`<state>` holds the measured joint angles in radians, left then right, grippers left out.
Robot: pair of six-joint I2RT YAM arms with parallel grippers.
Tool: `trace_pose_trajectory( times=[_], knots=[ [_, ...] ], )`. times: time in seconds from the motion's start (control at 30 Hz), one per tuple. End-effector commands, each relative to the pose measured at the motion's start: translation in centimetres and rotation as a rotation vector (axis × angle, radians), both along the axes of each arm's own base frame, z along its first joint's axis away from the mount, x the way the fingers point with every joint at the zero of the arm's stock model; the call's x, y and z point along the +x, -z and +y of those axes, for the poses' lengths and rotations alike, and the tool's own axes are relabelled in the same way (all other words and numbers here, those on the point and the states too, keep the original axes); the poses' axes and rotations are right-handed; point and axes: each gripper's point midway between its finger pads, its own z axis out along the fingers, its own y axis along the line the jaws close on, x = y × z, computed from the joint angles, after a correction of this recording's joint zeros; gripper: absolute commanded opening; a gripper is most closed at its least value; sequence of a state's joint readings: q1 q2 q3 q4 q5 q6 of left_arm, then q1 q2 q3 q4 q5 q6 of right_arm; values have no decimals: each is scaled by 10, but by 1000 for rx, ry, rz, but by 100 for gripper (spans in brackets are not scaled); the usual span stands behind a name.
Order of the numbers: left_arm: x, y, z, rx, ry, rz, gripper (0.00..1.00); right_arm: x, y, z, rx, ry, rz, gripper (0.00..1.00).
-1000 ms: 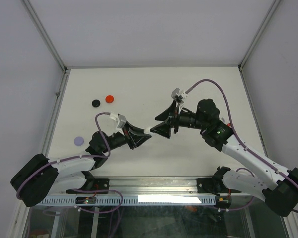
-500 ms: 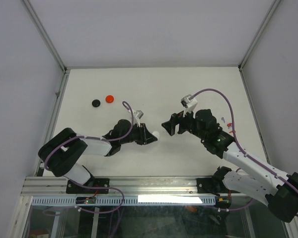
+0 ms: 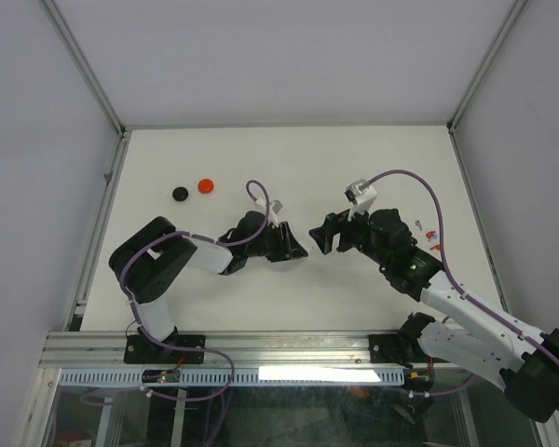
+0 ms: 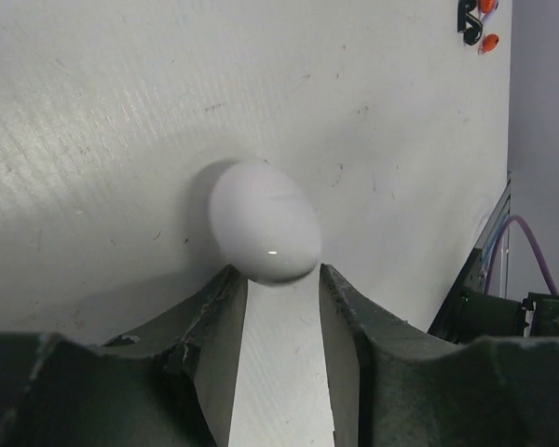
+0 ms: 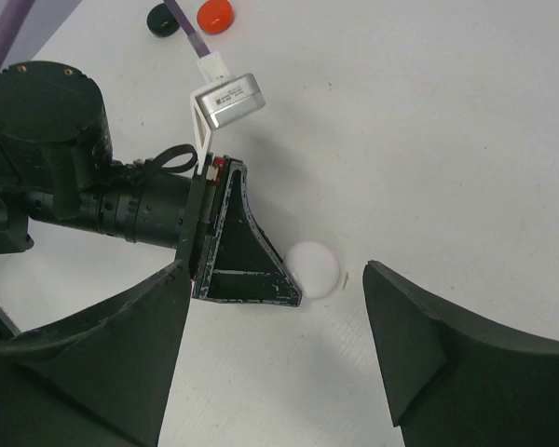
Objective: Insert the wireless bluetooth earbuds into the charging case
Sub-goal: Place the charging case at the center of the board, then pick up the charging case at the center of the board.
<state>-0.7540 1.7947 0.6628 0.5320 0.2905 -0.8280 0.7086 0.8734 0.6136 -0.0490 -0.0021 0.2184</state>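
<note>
A white table [image 3: 289, 158] is seen from above, closed in by pale walls, with metal rails [image 3: 101, 223] along its left and right edges and a metal bar across the near edge where both arms are bolted. Both arms reach in to the middle of the table and nearly meet there. The left gripper [image 3: 300, 250] lies low over the surface and points right. Its jaws stand a narrow way apart, and the near end of the white, egg-shaped charging case [image 4: 265, 222] sits right at the fingertips [image 4: 225, 291]. It is not clear whether the tips are pressing on the case. The case is closed and rests on the tabletop, near the middle. The right gripper [image 3: 317, 237] faces the left one from just beside it, with its two dark fingers [image 5: 102, 363] spread wide and nothing between them. The case lies ahead of this gap, touching or almost touching the tip of a left finger. Beyond the grippers, open white tabletop runs to the far edge. To the far left lie a black cap [image 3: 180, 193] and a red cap [image 3: 205, 185], close together and well apart from the case. Near the right rail, past the right arm, are a few small orange and dark bits [image 4: 480, 23], too small to identify.
</note>
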Motion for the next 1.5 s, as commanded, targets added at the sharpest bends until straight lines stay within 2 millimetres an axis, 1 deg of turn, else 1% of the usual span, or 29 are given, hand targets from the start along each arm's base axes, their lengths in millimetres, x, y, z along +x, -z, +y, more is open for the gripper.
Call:
trace_pose_trajectory(
  times=[0.0,0.1,0.23,0.33,0.5,0.53,0.6,0.83,1.1,1.27,1.4,1.47],
  knots=[
    [4,8,6,80,-54,38,42,6,-17,-4,28,31,-61,78],
    [4,8,18,130,-91,37,51,6,-17,-5,29,35,-65,78],
    [3,5,34,192,-136,31,58,5,-16,-4,28,31,-61,78],
    [5,-4,48,234,-188,15,68,6,-16,-5,27,33,-63,78],
    [5,-18,89,348,-309,0,89,5,-15,-6,23,36,-65,78],
    [6,-25,98,361,-335,-11,94,5,-15,-6,25,36,-67,78],
    [5,-32,118,401,-388,-18,99,5,-14,-7,24,37,-67,78],
    [3,-44,193,485,-611,31,99,3,-10,-5,30,23,-61,79],
    [4,-49,274,562,-814,86,99,0,-1,-2,30,3,-47,79],
    [4,-41,321,578,-958,161,99,-2,-1,-3,37,1,-49,79],
    [2,-36,361,639,-1066,207,99,-3,-2,-4,45,2,-59,79],
    [-2,-31,376,660,-1109,242,99,-4,-2,-4,45,6,-65,79]
  ],
)
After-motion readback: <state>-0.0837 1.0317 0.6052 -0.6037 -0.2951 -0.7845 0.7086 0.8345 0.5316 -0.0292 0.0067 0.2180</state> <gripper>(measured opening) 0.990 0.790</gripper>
